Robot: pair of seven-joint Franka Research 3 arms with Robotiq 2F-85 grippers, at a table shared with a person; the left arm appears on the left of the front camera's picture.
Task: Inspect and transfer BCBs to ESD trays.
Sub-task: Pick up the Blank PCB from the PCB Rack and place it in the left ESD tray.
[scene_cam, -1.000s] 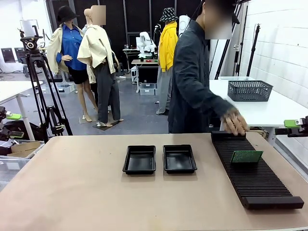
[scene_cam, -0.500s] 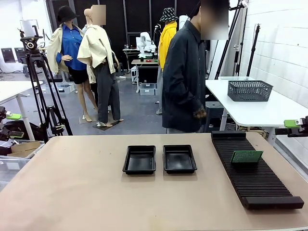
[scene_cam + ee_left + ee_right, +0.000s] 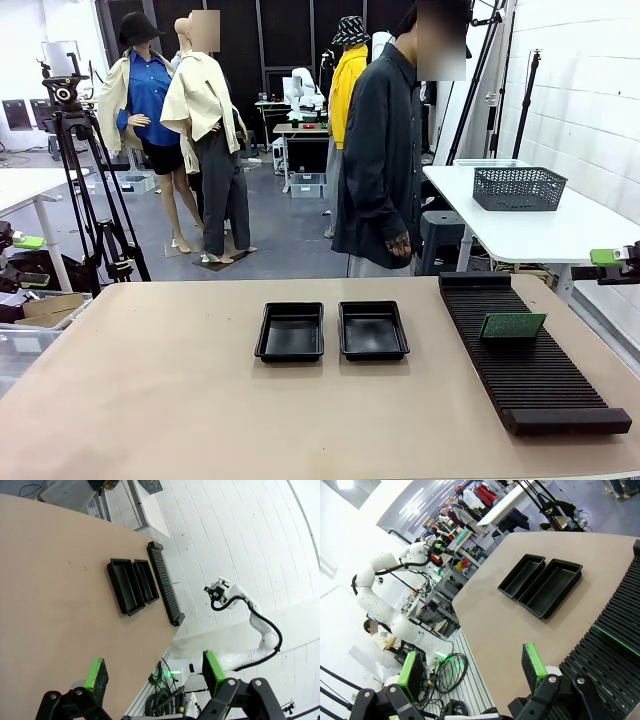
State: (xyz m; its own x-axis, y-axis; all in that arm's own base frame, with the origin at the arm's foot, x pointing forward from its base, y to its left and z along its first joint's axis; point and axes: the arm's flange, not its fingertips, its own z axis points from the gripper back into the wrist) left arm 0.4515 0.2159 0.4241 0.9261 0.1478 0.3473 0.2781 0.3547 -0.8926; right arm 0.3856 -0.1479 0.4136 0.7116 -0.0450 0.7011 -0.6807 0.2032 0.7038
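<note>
One green PCB (image 3: 513,325) is stood on edge in the long black rack (image 3: 535,385), which is laid along the table's (image 3: 150,400) right edge. Two ESD trays (image 3: 290,333) (image 3: 373,330) are set side by side near the middle. The left gripper (image 3: 154,672) and right gripper (image 3: 472,667) are spread wide, with nothing gripped.

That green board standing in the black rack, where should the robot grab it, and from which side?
Grip the green board by its free top edge, from above, jaws on its two flat faces. It stands on edge in the slotted rack, lower edge sunk between ribs, so probably only lifting clears it.
</note>
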